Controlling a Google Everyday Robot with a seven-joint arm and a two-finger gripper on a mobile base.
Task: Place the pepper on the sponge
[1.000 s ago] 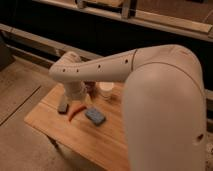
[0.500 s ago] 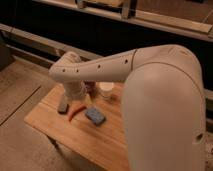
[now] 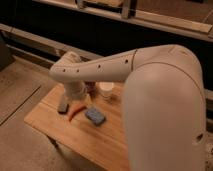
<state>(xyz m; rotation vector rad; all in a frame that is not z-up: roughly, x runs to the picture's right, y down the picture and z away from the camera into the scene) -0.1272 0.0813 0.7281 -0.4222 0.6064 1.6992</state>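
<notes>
- Nothing has shifted since the earlier pictures: the arm (image 3: 105, 67) holds the same reach across the worktop (image 3: 55, 127), and every item lies where it lay.
- The hand (image 3: 74, 96) remains over the left back part of the worktop, at the end of the arm's downturned wrist. It is well above the upper end of the pepper. The wrist hides most of it, so I cannot tell whether it is spread, pressed together or pinching anything.
- The pepper (image 3: 76, 111) is as before: flat on the wood, red-orange and curved, with its point toward the front edge. It lies between the grey block (image 3: 63, 105) on its left and the blue sponge (image 3: 95, 116) on its right, near both and not on the sponge.
- The blue sponge lies flat with nothing on top of it.
- A white cup (image 3: 106, 91) stands upright near the back of the worktop, behind the sponge; what is in it cannot be made out.
- A dark reddish thing (image 3: 91, 88) stands just left of the cup, partly covered by the arm; I cannot tell what it is or whether it holds anything.
</notes>
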